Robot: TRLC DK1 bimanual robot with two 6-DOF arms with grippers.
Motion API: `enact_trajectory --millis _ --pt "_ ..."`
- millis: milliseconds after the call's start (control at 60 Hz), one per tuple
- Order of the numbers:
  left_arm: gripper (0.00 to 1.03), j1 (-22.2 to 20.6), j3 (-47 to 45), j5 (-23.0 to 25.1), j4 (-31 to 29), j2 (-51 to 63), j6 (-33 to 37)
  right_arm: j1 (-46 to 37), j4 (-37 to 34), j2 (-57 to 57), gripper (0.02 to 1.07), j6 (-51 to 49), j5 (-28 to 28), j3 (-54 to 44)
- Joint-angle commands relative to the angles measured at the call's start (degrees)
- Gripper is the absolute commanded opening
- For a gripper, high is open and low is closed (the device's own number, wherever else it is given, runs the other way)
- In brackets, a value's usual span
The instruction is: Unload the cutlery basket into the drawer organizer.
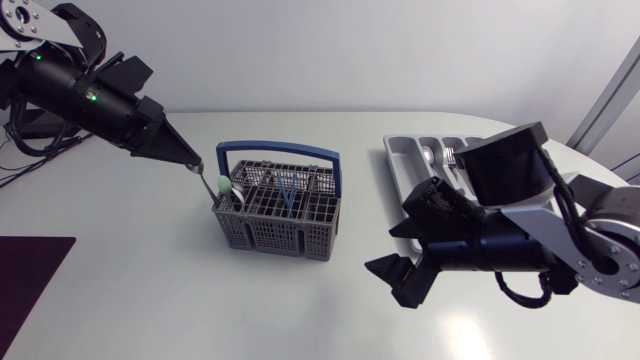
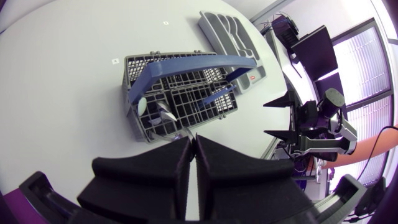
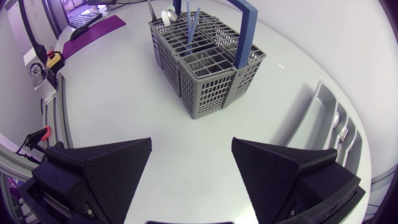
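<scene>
Your left gripper point(image 1: 193, 163) is pinched closed on a slim steel utensil point(image 1: 207, 183). The utensil stands upright in the left end compartment of the grey plastic mesh cutlery basket point(image 1: 300, 232), and its lower end is hidden below the rim; you cannot tell what kind it is. Expect it to be light, stiff and smooth. With so narrow a hold it may swivel between the pads, so lift straight up, clear of the mesh and the basket's arched blue carry handle point(image 1: 280, 148).

Just beside the utensil sits a pale green-and-white piece point(image 1: 223, 185). Nearer the basket's middle, 2 thin blue sticks point(image 1: 287, 190) lean together. These look equally light; take each high on its shaft.

To the right and nearer, your right gripper point(image 3: 191, 146) hovers over bare table with its fingers spread wide, holding nothing.

Far right lies the grey plastic drawer organizer point(image 1: 392, 160), partly hidden by that arm. A steel spoon point(image 1: 428, 153) and a steel fork point(image 1: 450, 155) lie in its long slots.
</scene>
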Motion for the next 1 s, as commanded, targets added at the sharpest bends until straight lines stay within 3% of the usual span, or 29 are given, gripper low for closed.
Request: enact_trajectory --millis 0,450,600,717,833,983 --pt "0.04 -0.38 2.56 0.57 -1.61 -1.99 1.46 0.67 -0.85 -0.19 0.95 -0.41 0.46 2.06" --pt "0.04 -1.79 7.92 1.62 -5.74 -5.94 1.46 5.94 -1.73 -4.58 0.95 -1.99 3.53 4.69" --pt "0.04 -6.1 6.16 5.14 -5.74 -7.7 1.02 7.88 0.47 -6.43 0.95 -2.96 3.53 4.96" --pt "0.04 -8.91 5.11 11.2 -5.3 -6.91 1.11 9.46 3.02 -6.95 0.95 -4.01 4.67 5.13" --pt "0.04 -11.11 3.52 17.36 -2.66 -5.33 1.19 12.54 6.01 -7.75 0.95 -4.63 8.72 4.52" --pt "0.04 -13.22 1.41 20.17 3.58 -2.16 -1.36 16.58 10.05 -7.66 0.94 -6.65 15.31 3.55"
